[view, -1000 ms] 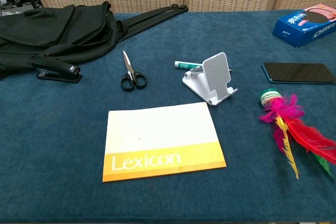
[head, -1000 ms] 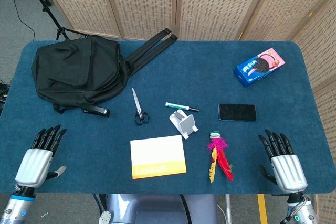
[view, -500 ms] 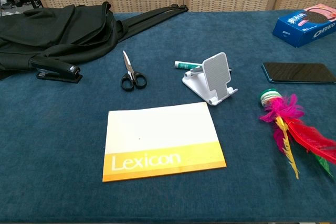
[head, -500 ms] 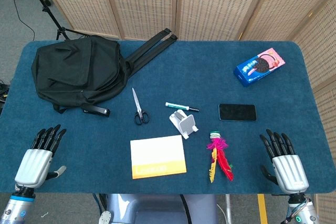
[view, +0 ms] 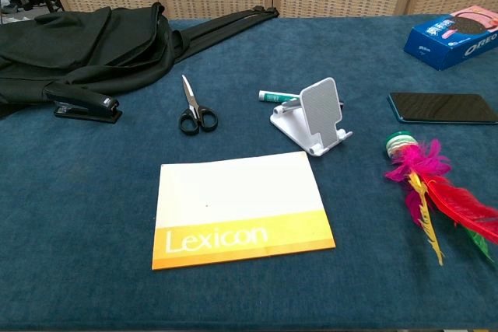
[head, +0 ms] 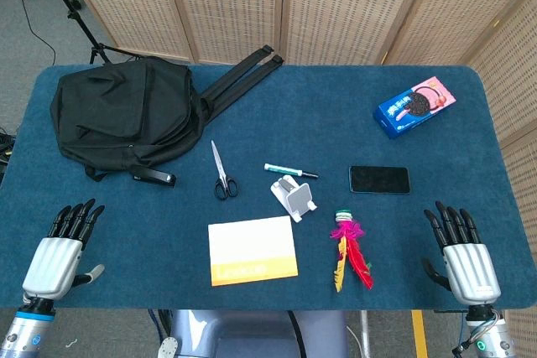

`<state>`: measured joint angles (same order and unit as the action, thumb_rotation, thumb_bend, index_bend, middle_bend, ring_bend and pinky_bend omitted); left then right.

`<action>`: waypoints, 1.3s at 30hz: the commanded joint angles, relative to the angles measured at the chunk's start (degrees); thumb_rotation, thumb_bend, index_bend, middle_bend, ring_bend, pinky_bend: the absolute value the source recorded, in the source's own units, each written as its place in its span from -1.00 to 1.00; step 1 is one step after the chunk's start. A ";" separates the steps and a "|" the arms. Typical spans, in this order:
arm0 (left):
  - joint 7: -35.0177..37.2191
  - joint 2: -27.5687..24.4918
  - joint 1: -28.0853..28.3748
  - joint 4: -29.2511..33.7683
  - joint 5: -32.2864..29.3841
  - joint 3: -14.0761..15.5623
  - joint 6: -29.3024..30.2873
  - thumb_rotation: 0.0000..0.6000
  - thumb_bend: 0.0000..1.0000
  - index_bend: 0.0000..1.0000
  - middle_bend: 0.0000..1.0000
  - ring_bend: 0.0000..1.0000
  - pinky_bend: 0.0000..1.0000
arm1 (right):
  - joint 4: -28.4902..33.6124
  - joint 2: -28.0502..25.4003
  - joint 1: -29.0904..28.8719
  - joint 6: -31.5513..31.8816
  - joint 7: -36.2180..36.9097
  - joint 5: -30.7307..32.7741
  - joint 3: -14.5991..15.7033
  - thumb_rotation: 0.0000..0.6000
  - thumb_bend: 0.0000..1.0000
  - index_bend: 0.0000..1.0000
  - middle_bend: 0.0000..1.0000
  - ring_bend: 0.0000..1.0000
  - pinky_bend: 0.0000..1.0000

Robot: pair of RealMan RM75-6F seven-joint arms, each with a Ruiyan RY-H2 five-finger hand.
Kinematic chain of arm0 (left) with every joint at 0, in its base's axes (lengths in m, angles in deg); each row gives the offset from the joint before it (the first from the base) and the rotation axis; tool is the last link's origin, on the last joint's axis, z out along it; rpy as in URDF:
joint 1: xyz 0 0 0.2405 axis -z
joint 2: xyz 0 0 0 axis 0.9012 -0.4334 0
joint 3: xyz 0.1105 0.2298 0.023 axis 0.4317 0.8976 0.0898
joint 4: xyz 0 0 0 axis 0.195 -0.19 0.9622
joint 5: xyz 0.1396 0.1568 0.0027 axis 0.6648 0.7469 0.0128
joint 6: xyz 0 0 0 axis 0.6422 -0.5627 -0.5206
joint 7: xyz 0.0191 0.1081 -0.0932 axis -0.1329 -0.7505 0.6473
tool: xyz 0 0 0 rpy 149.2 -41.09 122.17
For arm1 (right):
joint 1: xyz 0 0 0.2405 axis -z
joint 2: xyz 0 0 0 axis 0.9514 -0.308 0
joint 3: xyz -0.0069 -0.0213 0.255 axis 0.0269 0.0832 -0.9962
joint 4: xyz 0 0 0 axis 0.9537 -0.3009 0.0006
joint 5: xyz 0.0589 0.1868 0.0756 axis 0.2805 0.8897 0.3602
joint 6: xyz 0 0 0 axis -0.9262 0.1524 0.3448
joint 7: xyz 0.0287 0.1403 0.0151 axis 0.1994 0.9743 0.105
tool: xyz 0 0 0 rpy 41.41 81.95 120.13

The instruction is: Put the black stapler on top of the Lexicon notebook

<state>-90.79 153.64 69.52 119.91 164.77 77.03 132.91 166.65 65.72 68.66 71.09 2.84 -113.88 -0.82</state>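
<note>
The black stapler (head: 154, 177) (view: 82, 104) lies on the blue table just below the backpack, at the left. The white and orange Lexicon notebook (head: 252, 250) (view: 240, 208) lies flat near the front edge, in the middle. My left hand (head: 59, 250) rests at the front left corner, fingers spread, holding nothing, well below and left of the stapler. My right hand (head: 461, 255) lies at the front right corner, also spread and empty. Neither hand shows in the chest view.
A black backpack (head: 126, 119) fills the back left. Scissors (head: 221, 172), a green marker (head: 289, 171), a white phone stand (head: 294, 197), a black phone (head: 379, 179), a feather shuttlecock (head: 349, 251) and an Oreo box (head: 415, 108) are spread over the table.
My right hand has drifted slightly to the right. The left hand and all objects have stayed put.
</note>
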 commanded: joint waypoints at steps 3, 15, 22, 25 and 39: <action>-0.26 0.17 0.05 0.00 -0.10 0.00 -0.14 1.00 -0.75 -1.00 -1.00 -1.00 -0.98 | 0.03 -0.63 0.24 0.69 1.13 0.93 -0.77 1.00 -0.33 -0.87 -1.00 -1.00 -1.00; -1.12 -0.30 1.43 0.34 -2.73 -0.27 -3.64 1.00 -0.75 -1.00 -1.00 -1.00 -0.98 | 0.66 -1.74 0.66 1.76 2.54 1.17 -1.22 1.00 -0.33 -0.87 -1.00 -1.00 -1.00; -2.50 -1.26 7.35 -0.84 -8.64 -4.80 -11.17 1.00 -0.74 -1.00 -1.00 -1.00 -0.98 | 0.90 -1.91 0.68 2.04 3.03 1.00 -1.34 1.00 -0.33 -0.87 -1.00 -1.00 -1.00; -2.01 -1.11 8.90 -1.79 -10.01 -5.89 -12.95 1.00 -0.74 -1.00 -1.00 -1.00 -0.98 | 0.89 -1.96 0.71 2.15 3.05 1.00 -1.39 1.00 -0.33 -0.87 -1.00 -1.00 -1.00; -4.05 0.93 18.92 -9.45 -23.00 -10.04 -26.55 1.00 -0.69 -1.00 -1.00 -1.00 -0.98 | 0.66 -1.54 0.61 1.84 2.14 0.49 -1.02 1.00 -0.33 -0.87 -1.00 -1.00 -1.00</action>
<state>-94.24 154.00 87.20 111.55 143.28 67.53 107.74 167.32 64.17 69.28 72.94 5.00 -113.38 -1.85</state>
